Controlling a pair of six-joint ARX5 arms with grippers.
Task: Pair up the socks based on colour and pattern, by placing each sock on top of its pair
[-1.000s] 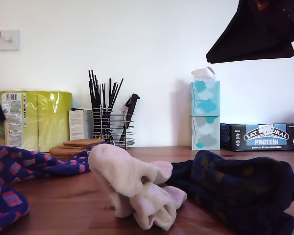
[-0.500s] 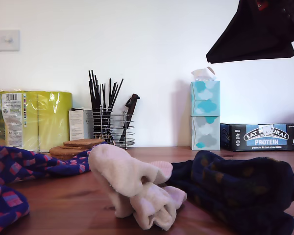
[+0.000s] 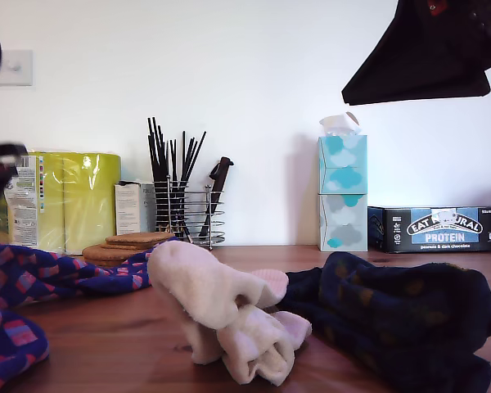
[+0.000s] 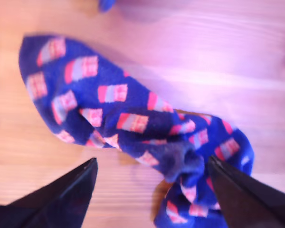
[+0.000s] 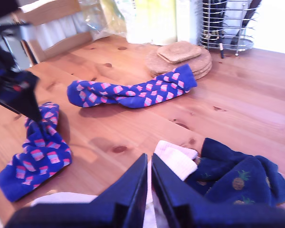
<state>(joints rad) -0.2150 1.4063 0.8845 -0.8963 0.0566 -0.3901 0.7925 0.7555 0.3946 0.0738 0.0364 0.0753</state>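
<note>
A crumpled blue sock with pink-red checks (image 4: 133,123) lies on the wood under my first gripper (image 4: 152,190). That gripper is open, with one dark finger on either side of the sock's bunched end. From the second wrist view this sock (image 5: 35,156) sits below my first gripper (image 5: 23,99), and a second checked sock (image 5: 133,90) lies stretched out beyond it. My second gripper (image 5: 149,185) is shut and holds nothing, hanging high over the cream socks (image 5: 173,159). The navy socks (image 5: 237,178) lie beside them. In the exterior view the cream pile (image 3: 225,315) is in the middle, the navy socks (image 3: 401,323) are on the right and the checked socks (image 3: 33,282) on the left.
Cork coasters (image 5: 180,57) and a wire utensil rack (image 3: 184,213) stand behind the socks. Yellow-wrapped rolls (image 3: 69,196), stacked tissue boxes (image 3: 342,192) and a protein bar box (image 3: 442,228) line the wall. A dark arm part (image 3: 425,57) hangs at the exterior view's upper right.
The blurred dark arm at the exterior view's left edge has shifted between frames. The socks and the arm at the upper right have stayed put.
</note>
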